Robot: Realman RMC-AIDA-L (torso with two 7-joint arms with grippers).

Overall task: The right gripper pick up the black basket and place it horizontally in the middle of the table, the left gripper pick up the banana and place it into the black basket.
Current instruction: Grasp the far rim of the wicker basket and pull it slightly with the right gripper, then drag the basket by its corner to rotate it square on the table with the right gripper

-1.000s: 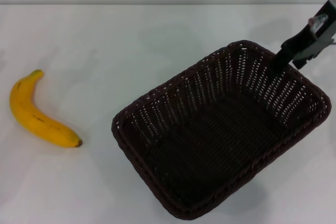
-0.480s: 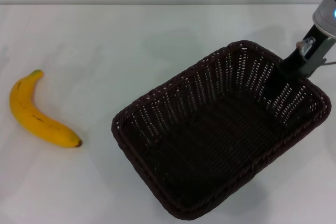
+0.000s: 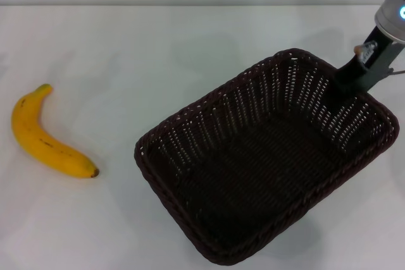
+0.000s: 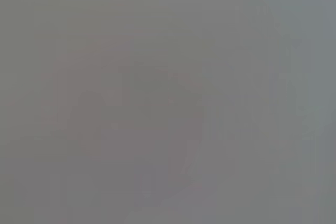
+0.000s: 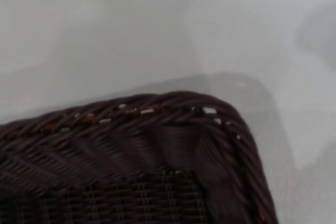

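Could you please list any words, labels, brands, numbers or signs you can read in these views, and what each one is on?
None: no readable text anywhere.
The black basket, the banana and the table are unmarked.
The right gripper shows only a blue light, no lettering.
The left wrist view is a featureless grey.

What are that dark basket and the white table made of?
The black basket looks like woven wicker or rattan, possibly a plastic imitation: braided rim, openwork sides, slight sheen on the strands. The table seems a smooth white laminate or painted board; its faint reflections suggest a satin finish.
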